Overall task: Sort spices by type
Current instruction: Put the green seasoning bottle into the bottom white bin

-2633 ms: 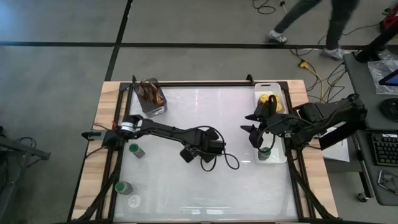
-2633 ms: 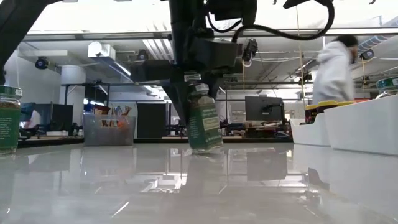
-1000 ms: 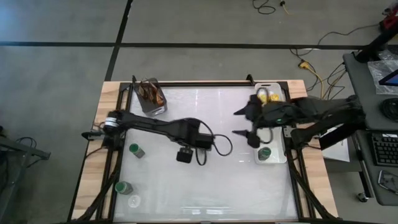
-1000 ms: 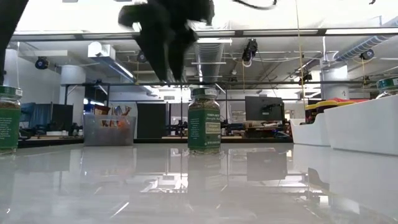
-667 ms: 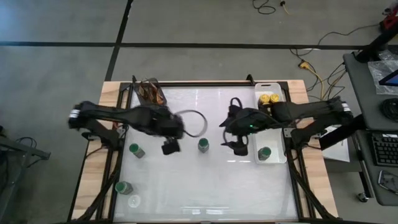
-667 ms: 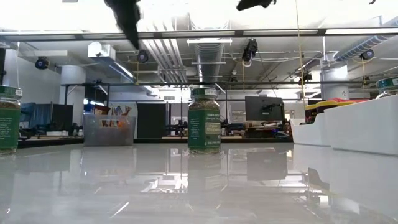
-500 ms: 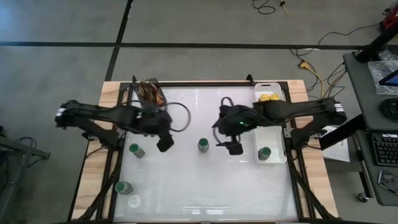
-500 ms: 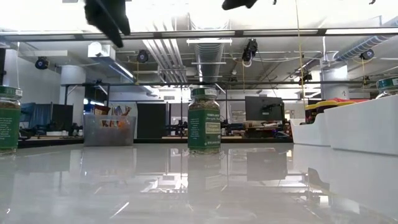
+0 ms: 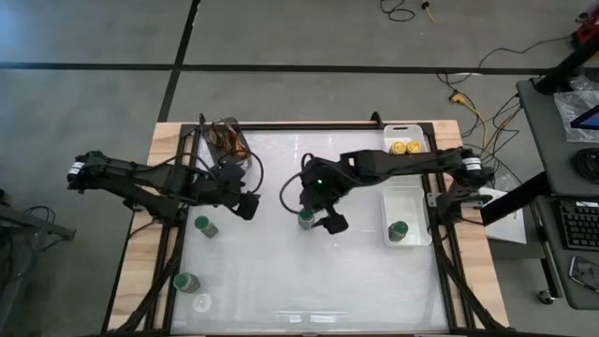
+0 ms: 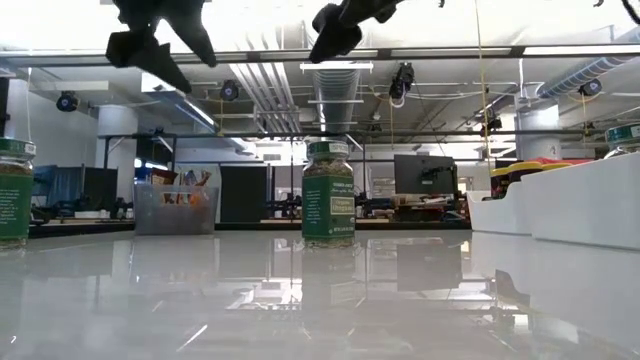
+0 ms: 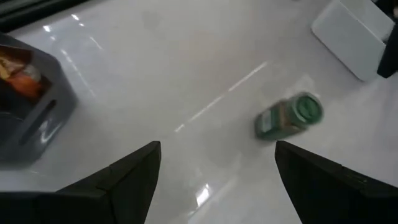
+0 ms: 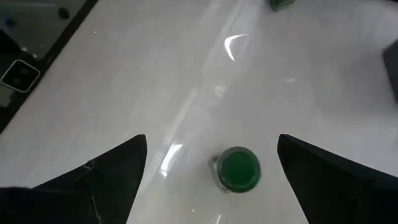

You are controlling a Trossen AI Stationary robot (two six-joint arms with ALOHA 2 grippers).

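Note:
A green-lidded spice jar (image 9: 305,219) stands upright on its base at the table's middle, and shows too in the low view (image 10: 329,195). My right gripper (image 9: 320,215) hangs open above it, well clear (image 10: 335,35); its wrist view looks down on the green lid (image 12: 239,169) between the spread fingers. My left gripper (image 9: 247,205) is open, raised (image 10: 150,45), left of that jar (image 11: 289,116). Two more green-lidded jars (image 9: 205,226) (image 9: 185,282) stand near the left edge. One green-lidded jar (image 9: 398,230) sits in the near white tray; yellow-lidded jars (image 9: 404,147) sit in the far tray.
The grey bin of wrapped snack packets stands at the far left corner. Two white trays (image 9: 406,201) line the right edge. A small clear jar (image 9: 201,302) sits at the near left corner. Bare tabletop lies between the middle jar and the near edge.
My left gripper has drawn back from over the middle jar toward the table's left and far side, having opened. My right gripper has swung from beside the trays leftward until it is above the middle jar. The jar has gone from tilted in my left gripper's fingers to standing upright, released.

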